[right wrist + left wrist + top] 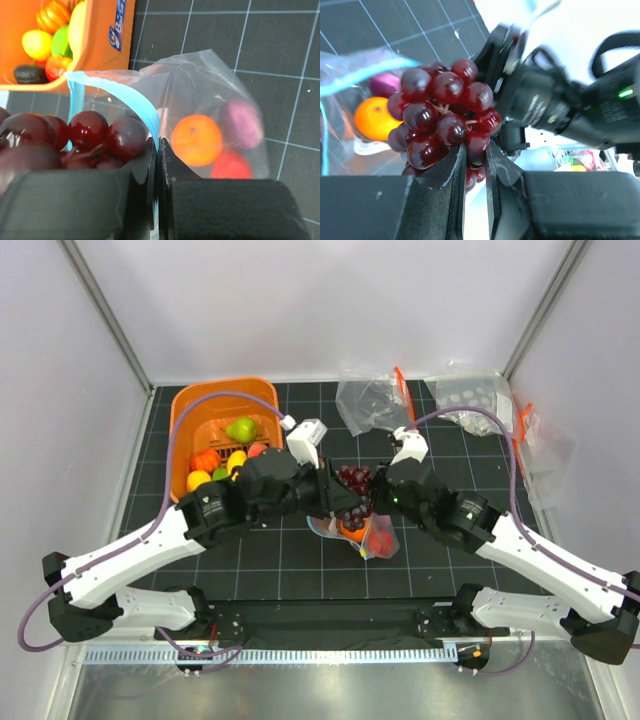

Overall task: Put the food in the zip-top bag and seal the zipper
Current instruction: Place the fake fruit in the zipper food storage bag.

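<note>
Over black gridded matting (pixel 280 562), grapes (pixel 442 110) are pinched in the nearly closed left gripper (pixel 476 156). The zipper (pixel 132 97) is clamped in the closed right gripper (pixel 159 150).

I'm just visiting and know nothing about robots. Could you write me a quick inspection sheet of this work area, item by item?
Surface: black gridded mat, lying flat.
Job's things: zip-top bag with its mouth open, holding an orange piece, a purple piece and a red piece; grapes at its mouth; more food in the orange basket.
Clutter: spare bags with orange-red strips at the back.
Hands: left hand clamps the grapes; right hand pinches the blue zipper.
Cables: purple cables loop over each arm.
Surroundings: white walls, metal frame posts.
</note>
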Robot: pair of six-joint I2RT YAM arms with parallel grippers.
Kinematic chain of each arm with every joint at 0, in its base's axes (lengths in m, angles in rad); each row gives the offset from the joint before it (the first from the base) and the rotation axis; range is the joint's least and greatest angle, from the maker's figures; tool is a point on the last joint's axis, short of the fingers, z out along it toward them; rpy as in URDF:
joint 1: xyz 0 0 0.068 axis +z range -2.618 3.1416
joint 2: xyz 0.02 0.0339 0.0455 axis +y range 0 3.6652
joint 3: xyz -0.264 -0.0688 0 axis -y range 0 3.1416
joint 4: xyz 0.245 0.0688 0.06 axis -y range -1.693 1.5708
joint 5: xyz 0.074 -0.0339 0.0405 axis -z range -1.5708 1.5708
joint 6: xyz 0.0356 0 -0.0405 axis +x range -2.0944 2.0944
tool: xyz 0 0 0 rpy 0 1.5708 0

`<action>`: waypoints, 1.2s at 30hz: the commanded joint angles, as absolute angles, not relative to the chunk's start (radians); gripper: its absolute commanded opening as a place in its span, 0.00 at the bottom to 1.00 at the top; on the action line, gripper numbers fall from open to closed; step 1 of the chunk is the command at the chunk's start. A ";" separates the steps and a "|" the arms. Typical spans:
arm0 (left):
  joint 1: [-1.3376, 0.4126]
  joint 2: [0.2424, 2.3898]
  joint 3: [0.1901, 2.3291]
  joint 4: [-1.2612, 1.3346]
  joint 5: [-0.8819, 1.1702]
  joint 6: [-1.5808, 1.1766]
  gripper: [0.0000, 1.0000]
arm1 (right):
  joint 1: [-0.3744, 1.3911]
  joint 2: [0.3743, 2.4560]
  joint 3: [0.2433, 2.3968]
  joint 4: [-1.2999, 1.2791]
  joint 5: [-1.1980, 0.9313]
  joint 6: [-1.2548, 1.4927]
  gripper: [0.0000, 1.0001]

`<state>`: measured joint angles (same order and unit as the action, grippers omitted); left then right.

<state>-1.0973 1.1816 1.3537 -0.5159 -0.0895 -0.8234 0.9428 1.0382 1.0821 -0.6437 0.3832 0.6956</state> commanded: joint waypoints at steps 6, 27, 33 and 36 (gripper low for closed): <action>-1.124 1.164 1.220 -0.370 -0.172 -0.871 0.04 | 0.930 0.934 1.051 -0.598 0.431 0.738 0.01; -1.137 1.287 1.312 -0.511 -0.118 -0.804 0.98 | 0.930 0.939 1.060 -0.632 0.451 0.733 0.01; -1.137 1.188 1.341 -0.681 -0.167 -0.785 1.00 | 0.930 0.950 1.051 -0.670 0.494 0.713 0.01; -1.137 1.164 1.318 -0.774 -0.205 -0.790 1.00 | 0.930 0.939 1.042 -0.664 0.500 0.712 0.01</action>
